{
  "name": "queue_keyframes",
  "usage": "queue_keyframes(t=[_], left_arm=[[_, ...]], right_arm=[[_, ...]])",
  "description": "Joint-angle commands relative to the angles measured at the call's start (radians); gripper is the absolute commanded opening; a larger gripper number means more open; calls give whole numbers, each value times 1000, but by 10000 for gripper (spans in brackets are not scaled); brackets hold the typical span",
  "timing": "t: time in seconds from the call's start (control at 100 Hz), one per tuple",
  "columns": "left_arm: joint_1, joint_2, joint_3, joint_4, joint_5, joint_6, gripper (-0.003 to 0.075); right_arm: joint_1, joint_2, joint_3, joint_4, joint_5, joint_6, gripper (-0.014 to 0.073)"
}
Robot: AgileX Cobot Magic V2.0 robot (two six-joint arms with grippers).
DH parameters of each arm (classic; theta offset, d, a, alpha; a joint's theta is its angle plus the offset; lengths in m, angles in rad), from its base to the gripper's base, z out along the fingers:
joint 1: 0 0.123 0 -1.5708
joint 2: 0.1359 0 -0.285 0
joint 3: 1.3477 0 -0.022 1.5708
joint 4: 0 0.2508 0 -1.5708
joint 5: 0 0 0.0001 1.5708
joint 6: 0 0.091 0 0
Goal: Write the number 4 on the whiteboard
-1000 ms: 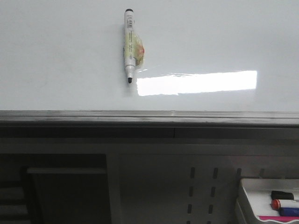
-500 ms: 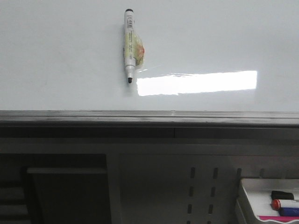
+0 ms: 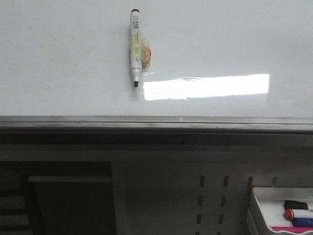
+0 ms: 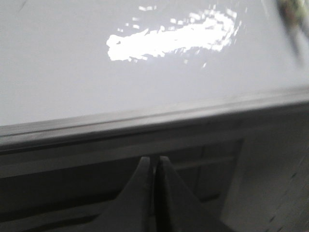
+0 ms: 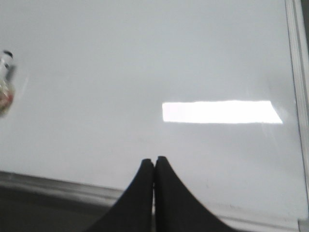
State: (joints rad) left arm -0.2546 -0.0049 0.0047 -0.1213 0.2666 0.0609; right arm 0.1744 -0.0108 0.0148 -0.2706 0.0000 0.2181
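The whiteboard (image 3: 58,58) fills the upper half of the front view, a glossy white surface lying flat with a grey metal rail (image 3: 156,122) along its near edge and a bright rectangular reflection (image 3: 206,86) right of centre. No writing shows on it; the number 4 is not drawn anywhere. A marker (image 3: 135,48) lies on the board, cap end away from the robot and dark tip pointing toward the rail, with a yellowish wad of tape (image 3: 145,54) stuck to its right side. Below the rail is a grey perforated panel (image 3: 212,200), and at the lower right a white tray (image 3: 259,205) holding other markers (image 3: 298,214). The left gripper (image 4: 154,162) hangs just off the board's railed edge, its two dark fingers pressed together with nothing between them. The right gripper (image 5: 154,162) sits over the board near the rail, fingers likewise together and empty. Compared with the front views from the previous second, nothing has moved: marker, reflection and tray sit exactly as before.
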Motion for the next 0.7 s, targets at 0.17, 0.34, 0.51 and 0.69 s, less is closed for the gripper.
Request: queue_keyframes(t=[0.17, 0.34, 0.51, 0.69], left_arm=[[0, -25, 32, -601, -340, -7, -20], [-2, -11, -37, -592, -211, 29, -20], [-2, 145, -212, -361, 4, 36, -20], [-2, 412, -388, -343, 73, 146, 84]], right_arm=[[-5, -14, 19, 208, -165, 5, -45], [-5, 2, -62, 309, -144, 5, -45], [-5, 108, -237, 281, 50, 5, -44], [-5, 278, -402, 246, 218, 5, -13]])
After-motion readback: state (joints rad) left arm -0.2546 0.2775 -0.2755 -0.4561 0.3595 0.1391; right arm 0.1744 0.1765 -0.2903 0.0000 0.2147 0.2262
